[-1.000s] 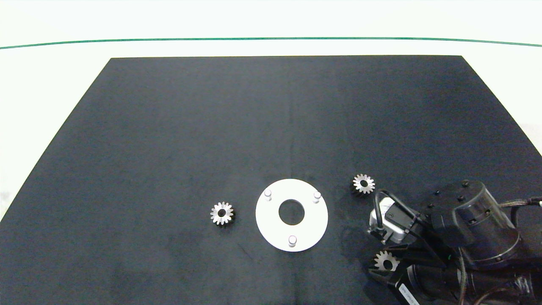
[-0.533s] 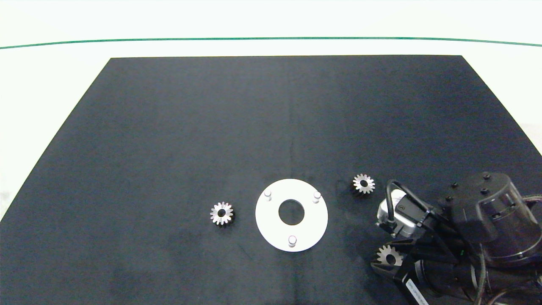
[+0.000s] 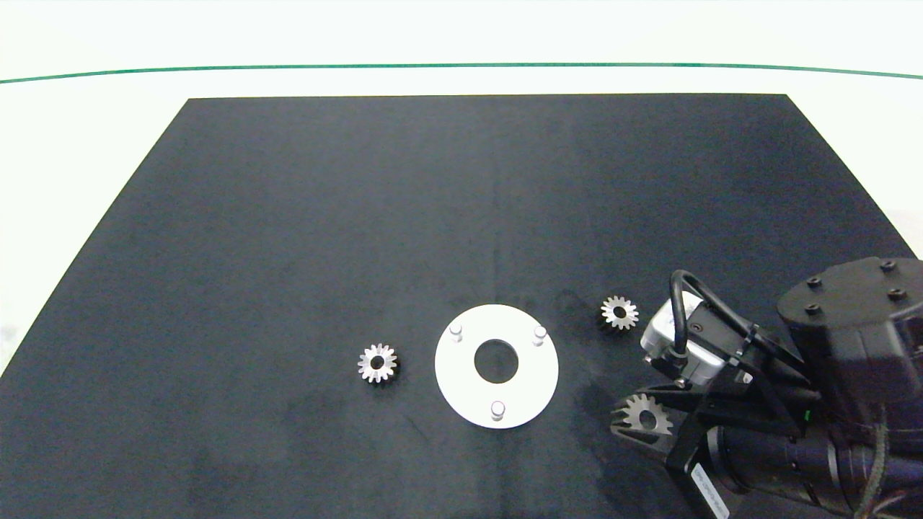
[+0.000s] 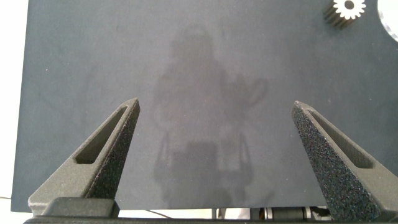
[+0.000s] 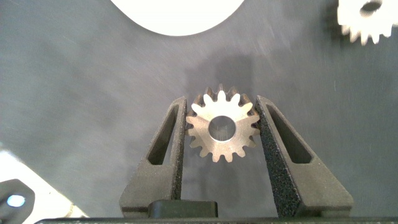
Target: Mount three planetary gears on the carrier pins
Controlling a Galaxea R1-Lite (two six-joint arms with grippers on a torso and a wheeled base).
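Fingers of the right gripper (image 5: pixel 221 127) clamp a planetary gear (image 5: pixel 222 129), now carried nearer the white disc (image 3: pixel 537 375).

mat (image 3: pixel 360 216) open left, far | near disc (image 3: pixel 461 393): two loose gears (image 3: pixel 378 362) (image 3: pixel 619 312), probably flat

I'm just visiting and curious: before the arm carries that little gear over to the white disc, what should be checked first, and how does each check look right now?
1. Gear gripped: the right gripper has its jaws closed on a planetary gear, one on each side. Ok.
2. Gear clear of the black mat: lifted off it. Ok.
3. Carrier pins free: all three stand bare on the white disc. Ok.
4. Path to the disc: nothing lies between gripper and disc. Ok.
5. Other gears: one right of the disc, one left of it, both flat on the mat. Ok.
6. Left gripper: open over bare mat, away from the disc. Ok.
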